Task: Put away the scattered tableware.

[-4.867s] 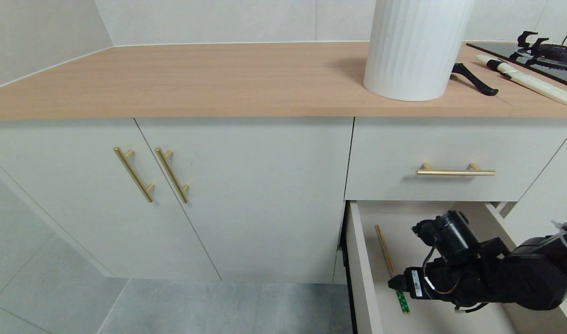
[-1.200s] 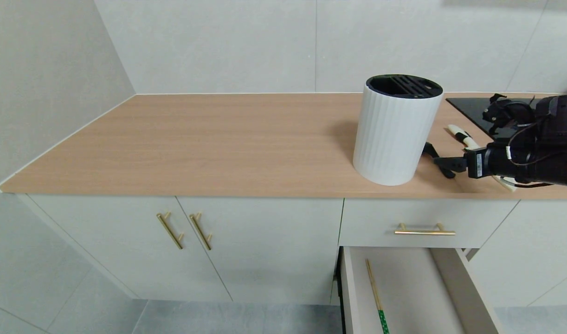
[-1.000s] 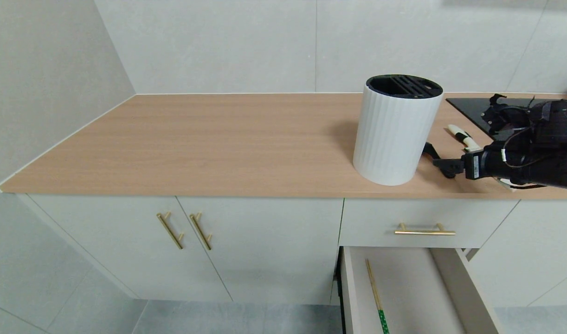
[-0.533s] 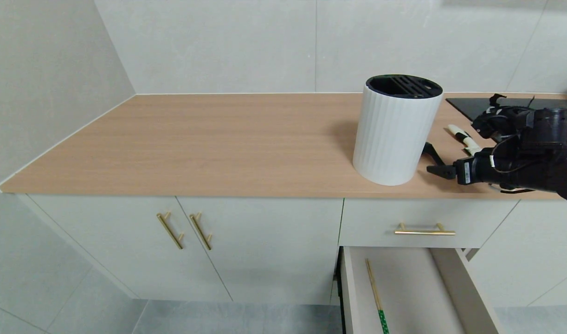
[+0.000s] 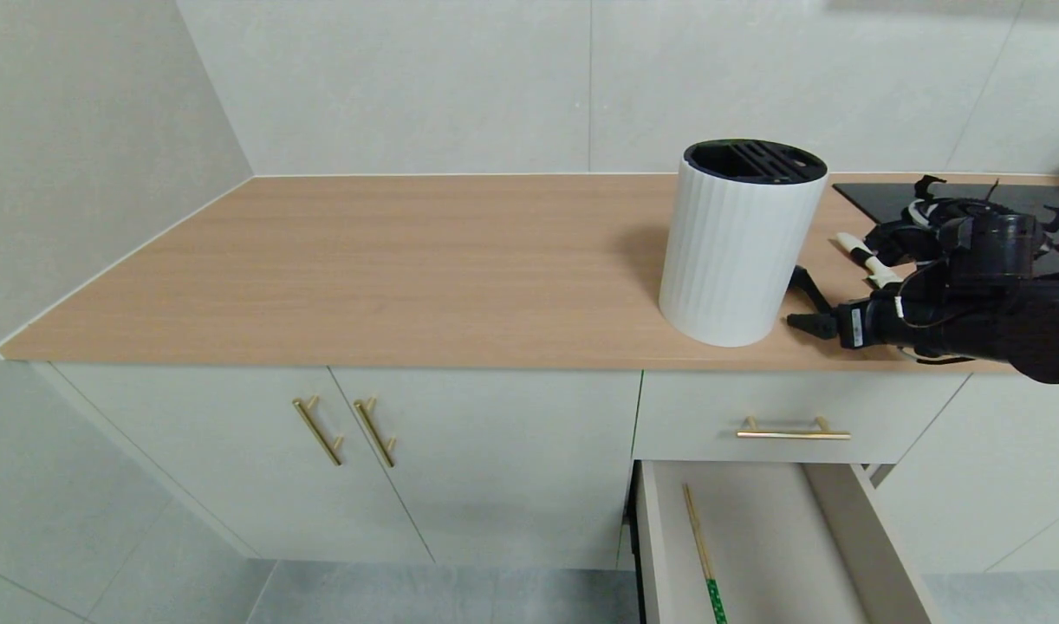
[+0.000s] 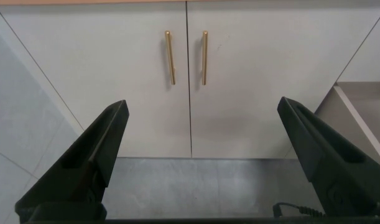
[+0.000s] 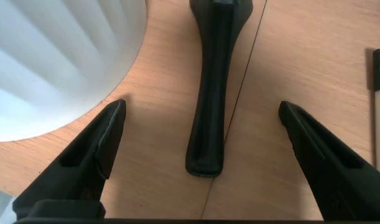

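The right claw is hanging over the worktop, spread either side of a black handle whose far end is hiding behind the white ribbed holder, so I cannot tell what utensil it is. A cream knife is lying half hidden behind the arm, chopsticks are lying in the open drawer, and the left claw is gaping before the cabinet doors.
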Available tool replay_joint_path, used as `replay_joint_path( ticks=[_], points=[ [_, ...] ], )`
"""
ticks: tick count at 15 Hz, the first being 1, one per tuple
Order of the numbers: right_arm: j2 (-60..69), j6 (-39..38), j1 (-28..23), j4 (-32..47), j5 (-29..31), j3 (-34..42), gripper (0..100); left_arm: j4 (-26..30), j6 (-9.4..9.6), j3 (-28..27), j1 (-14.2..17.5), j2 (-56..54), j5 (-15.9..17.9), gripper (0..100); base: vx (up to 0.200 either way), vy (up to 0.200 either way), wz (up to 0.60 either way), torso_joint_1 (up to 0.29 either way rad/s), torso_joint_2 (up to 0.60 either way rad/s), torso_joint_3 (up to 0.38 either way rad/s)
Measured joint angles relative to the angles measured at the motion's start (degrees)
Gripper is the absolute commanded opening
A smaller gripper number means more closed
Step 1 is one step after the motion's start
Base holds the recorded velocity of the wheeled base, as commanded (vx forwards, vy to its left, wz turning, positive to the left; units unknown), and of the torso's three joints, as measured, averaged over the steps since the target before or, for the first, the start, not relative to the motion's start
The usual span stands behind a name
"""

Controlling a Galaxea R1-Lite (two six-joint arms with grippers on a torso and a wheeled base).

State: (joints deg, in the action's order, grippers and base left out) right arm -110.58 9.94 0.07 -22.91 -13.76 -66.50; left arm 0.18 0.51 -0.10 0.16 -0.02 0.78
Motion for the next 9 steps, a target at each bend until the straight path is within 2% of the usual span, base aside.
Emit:
replay_joint_path(
  ticks=[2,3,9],
  points=[
    [-0.3,0.0,0.0,-0.1,0.0,0.0,100,0.0,0.02,0.0,0.0,0.0,0.0,100,0.000,0.000,0.00,0.000,0.00,0.000],
    [-0.5,0.0,0.0,-0.2,0.0,0.0,0,0.0,0.02,0.0,0.0,0.0,0.0,100,0.000,0.000,0.00,0.000,0.00,0.000],
    [-0.7,0.0,0.6,-0.1,0.0,0.3,0,0.0,0.00,0.0,0.0,0.0,0.0,100,0.000,0.000,0.00,0.000,0.00,0.000]
  ],
)
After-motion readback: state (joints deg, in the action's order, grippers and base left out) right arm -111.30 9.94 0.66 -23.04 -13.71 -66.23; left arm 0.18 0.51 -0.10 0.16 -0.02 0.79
